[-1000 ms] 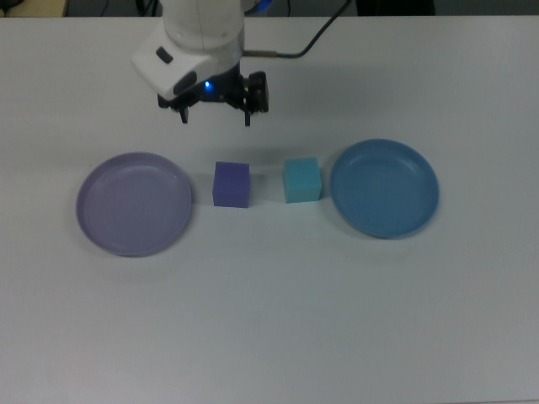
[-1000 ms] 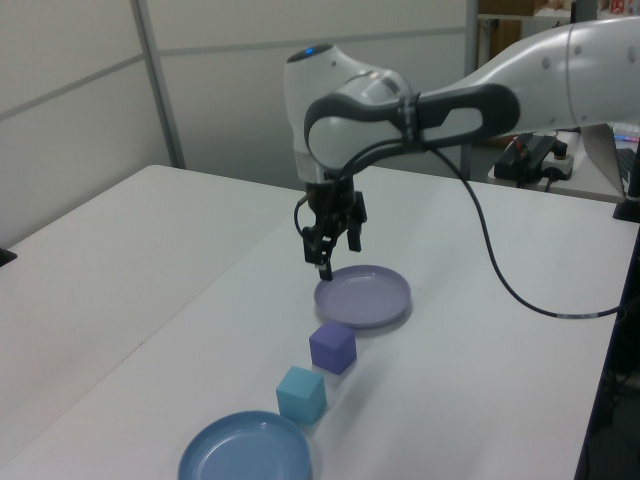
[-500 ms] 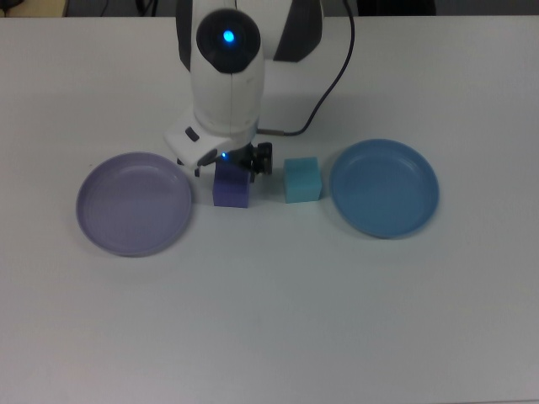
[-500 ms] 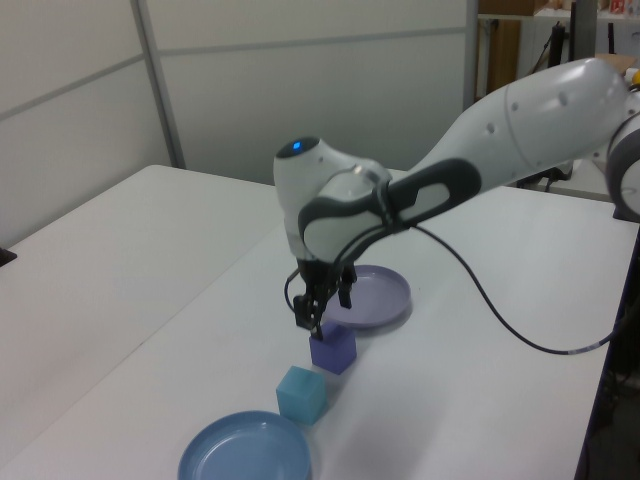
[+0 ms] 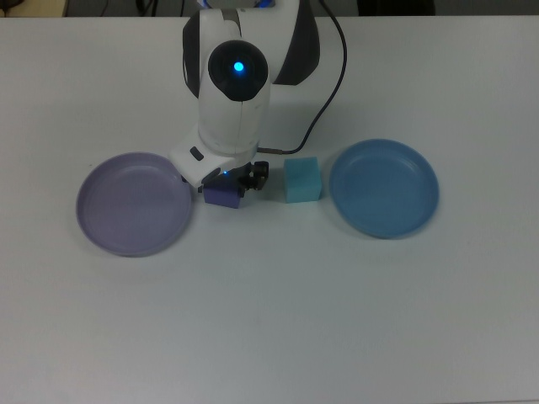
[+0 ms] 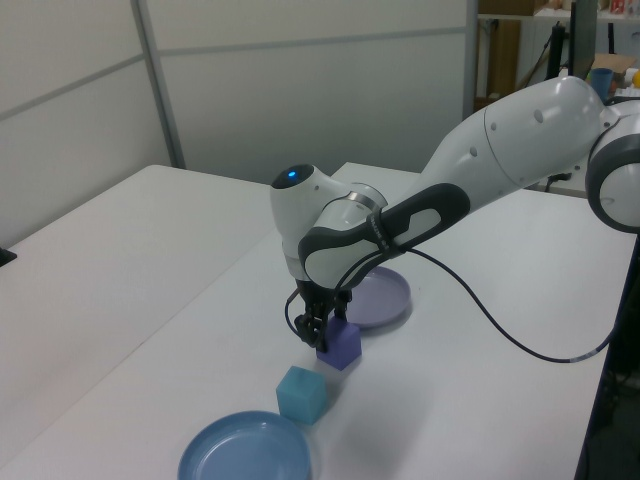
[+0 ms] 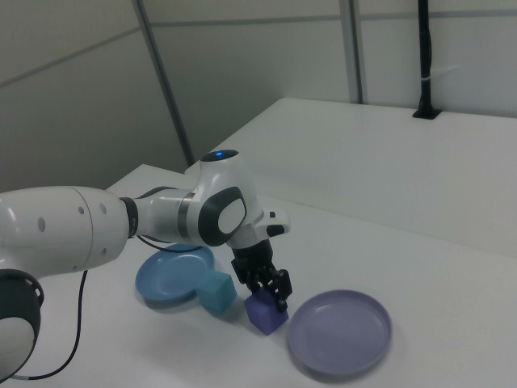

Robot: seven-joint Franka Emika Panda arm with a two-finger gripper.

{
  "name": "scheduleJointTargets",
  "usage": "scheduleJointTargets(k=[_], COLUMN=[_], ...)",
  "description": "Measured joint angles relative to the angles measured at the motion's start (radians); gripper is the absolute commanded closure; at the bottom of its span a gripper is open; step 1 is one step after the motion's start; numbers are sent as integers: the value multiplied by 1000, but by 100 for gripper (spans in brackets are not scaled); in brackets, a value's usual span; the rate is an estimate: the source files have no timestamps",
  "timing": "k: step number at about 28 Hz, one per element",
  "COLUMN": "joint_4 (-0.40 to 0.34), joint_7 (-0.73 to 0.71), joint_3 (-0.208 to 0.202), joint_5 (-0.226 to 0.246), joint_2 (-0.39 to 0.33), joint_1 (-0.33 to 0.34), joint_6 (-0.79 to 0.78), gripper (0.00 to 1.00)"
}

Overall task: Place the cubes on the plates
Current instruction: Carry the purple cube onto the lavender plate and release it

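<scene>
- The Panda arm reaches in from the top view's twelve o'clock edge and bends down steeply, so its white wrist housing with a blue light sits right above the purple cube [image 5: 224, 197].
- In the left view the arm comes from three o'clock, elbow high, forearm sloping down to the hand [image 6: 321, 333], which points straight down at the surface [image 5: 278, 320].
- The hand is low over the purple cube, its dark fingers [image 7: 282, 293] straddling the cube's upper part; the left and right views show them on opposite sides of it, but whether they press on it or stand a little off I cannot tell.
- The purple cube rests on the surface, just beside the lavender plate [image 5: 134, 204], at that plate's three o'clock in the top view.
- The turquoise cube [image 5: 301, 179] sits on the surface at three o'clock of the purple one, close but apart, with the blue plate [image 5: 384, 188] just beyond it at three o'clock.
- Both plates are bare.
- In the top view the wrist housing hides most of the purple cube and the fingertips; only the cube's six o'clock edge shows.
- In the right view the turquoise cube overlaps the blue plate's rim, and the arm covers that plate's far side.
- A black cable [image 6: 500, 325] loops from the wrist across the surface.
</scene>
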Motion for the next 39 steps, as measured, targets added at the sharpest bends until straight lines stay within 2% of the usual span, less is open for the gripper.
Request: scheduleJointTargets(k=[7,14,18,21,23,24,25,28,32,39], joint_4=[9,65,68,67,65,64,61,58,58,68], joint_7=[60,118,85,28,-3,-17,-32,-45,-46,-45], joint_3=[1,-3,-10,-14,-15,-15,-16,-16,-11,26], joint_5=[0,20,23,24,24,25,25,25,25,36], joint_2=[-1,-25,-38,-34,-28,-24,-16,4,20,-12], joint_1=[10,8,-48,-122,-166,-185,-209,-229,-218,-185], joint_6=[11,18,18,26,50,66,88,113,121,98], gripper=[79,76,76,73,60,18,0,0,0,0])
